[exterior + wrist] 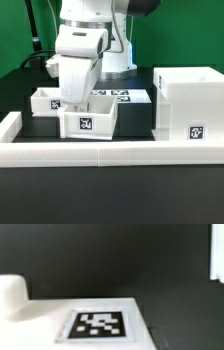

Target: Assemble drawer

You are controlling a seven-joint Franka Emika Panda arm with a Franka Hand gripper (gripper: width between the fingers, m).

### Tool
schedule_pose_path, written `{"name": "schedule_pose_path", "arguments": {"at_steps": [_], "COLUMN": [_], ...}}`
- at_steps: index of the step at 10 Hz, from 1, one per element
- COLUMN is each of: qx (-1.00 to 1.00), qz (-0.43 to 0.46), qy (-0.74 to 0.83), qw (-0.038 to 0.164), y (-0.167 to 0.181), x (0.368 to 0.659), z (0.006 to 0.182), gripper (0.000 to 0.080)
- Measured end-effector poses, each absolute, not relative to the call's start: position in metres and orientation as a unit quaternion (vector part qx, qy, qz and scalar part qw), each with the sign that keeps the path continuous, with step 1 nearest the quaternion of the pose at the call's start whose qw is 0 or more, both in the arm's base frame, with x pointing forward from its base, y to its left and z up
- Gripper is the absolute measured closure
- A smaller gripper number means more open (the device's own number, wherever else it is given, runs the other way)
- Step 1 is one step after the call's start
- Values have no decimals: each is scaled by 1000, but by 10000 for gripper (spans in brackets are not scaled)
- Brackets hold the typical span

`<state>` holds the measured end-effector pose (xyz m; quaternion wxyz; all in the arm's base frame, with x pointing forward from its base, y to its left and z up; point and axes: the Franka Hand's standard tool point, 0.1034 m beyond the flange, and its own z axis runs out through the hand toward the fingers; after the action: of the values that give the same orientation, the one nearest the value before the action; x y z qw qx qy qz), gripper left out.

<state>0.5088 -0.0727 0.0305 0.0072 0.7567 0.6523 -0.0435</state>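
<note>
Gripper (73, 98): hangs from the white arm (88, 18) at about 10 o'clock from the exterior view's centre. Its lower end dips into the front tray and beside the rear tray. The fingers are hidden, so how far apart they stand cannot be told, nor whether they hold anything.
Table (100, 195): black, bearing everything listed.
Border wall (120, 152): long, low and white. It runs across at 6 o'clock, with a short return at 8 o'clock.
Drawer housing (185, 100): large white open-topped box at 3 o'clock. It stands upright against the border wall, with one square tag (196, 132) on its near face.
Marker board (130, 97): thin, flat and white with several tags, at 12 to 1 o'clock behind the trays.
Front tray (106, 124): small and white, at the centre, apart from the housing. It has a tag (86, 124) on its near wall.
Rear tray (42, 103): small and white, at 9 o'clock, partly behind the gripper.
Wrist view: a white surface (60, 308) carrying one blurred tag (98, 325) over dark table. Which part it belongs to cannot be told.
</note>
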Motion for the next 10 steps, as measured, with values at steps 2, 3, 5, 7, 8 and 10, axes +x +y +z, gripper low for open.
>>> {"name": "schedule_pose_path", "arguments": {"at_steps": [2,3,5,7,8,10], "qx": [739,740,742,737,725,722], "qz": [-34,-33,-33,-35,-39,-38], "qy": [673,671,670,675,688,691], "qw": [15,14,14,13,13,11], "y": [-59,-53,-55,-55,-51,-34], "x": [517,518,518,517,517,525], "z": [31,30,29,27,23,24], "gripper": [757,757,757,757,757,757]}}
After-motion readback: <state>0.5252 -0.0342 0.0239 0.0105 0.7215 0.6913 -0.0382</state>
